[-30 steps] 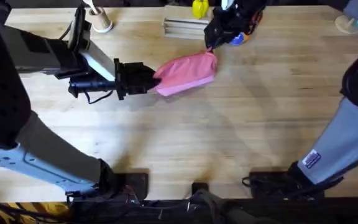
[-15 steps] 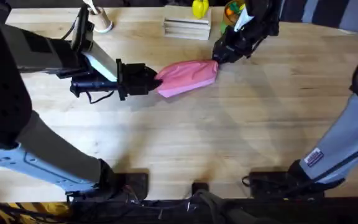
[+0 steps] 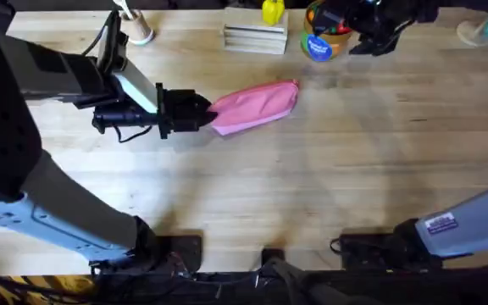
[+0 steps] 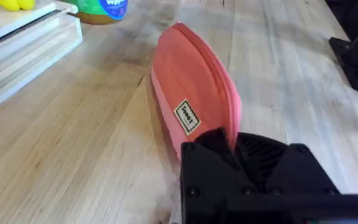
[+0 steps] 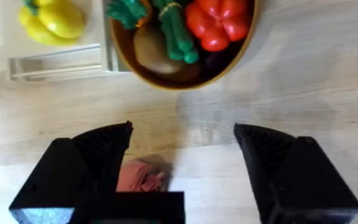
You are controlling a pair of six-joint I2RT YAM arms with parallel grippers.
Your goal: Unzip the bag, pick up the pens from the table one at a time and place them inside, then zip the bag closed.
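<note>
Having released the bag (image 3: 255, 107), right claw (image 3: 371, 42) withdrew, open.

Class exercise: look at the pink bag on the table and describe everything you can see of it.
The bag is a soft pink fabric pouch, long and rounded, lying on the pale wooden table. A seam or zipper line runs along its upper edge, apparently closed, and a small cream label is sewn on its side. The left claw is clamped on its near end. The right claw, open, hangs apart from its far end.
</note>
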